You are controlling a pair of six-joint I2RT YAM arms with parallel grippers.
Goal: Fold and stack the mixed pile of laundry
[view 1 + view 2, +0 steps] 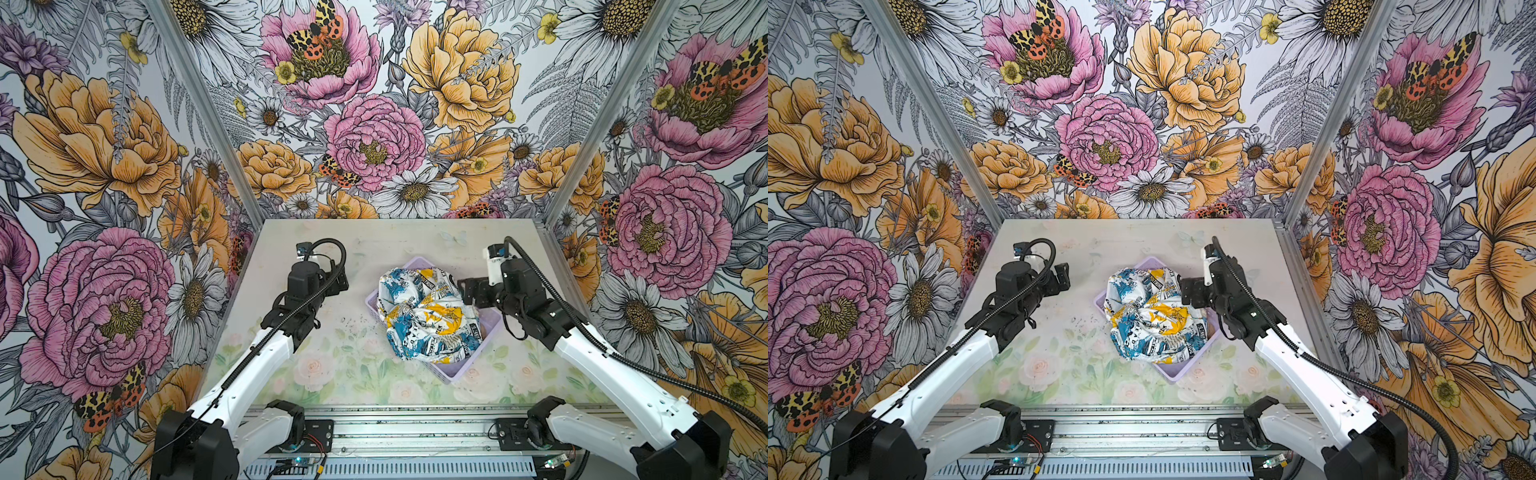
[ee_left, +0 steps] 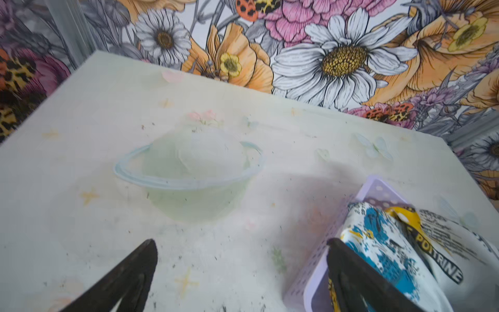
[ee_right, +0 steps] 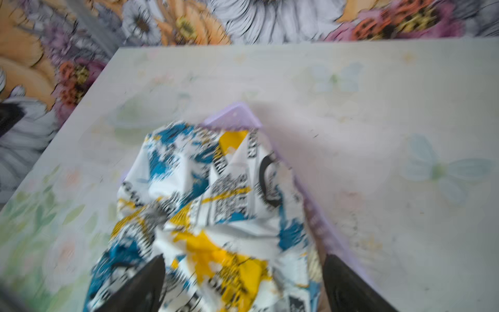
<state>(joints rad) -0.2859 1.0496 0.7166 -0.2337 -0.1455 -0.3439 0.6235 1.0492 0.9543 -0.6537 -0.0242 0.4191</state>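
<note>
A crumpled white garment with blue and yellow patches and black newsprint lettering (image 1: 424, 318) lies heaped in a lavender perforated plastic basket (image 1: 453, 374). The basket sits on the pale floral-printed table (image 1: 374, 241), to the right of its middle, and the cloth spills over the rim on the side facing the table's left edge. Only a sliver of the plain tan-beige garment (image 1: 483, 331) shows, under the printed one against the basket wall nearer the table's right edge. The right gripper (image 3: 244, 259) hangs over that side of the heap with its jaws spread wide astride the cloth, pinching nothing that I can see. The left gripper (image 2: 241, 245) is also spread and empty, over bare table just beside the basket. Both garments look light, limp and thin, so they will probably sag and trail when lifted, and the light basket may drag along. A raised fold on top of the printed heap seems the best place to pinch, well clear of the rim.
</note>
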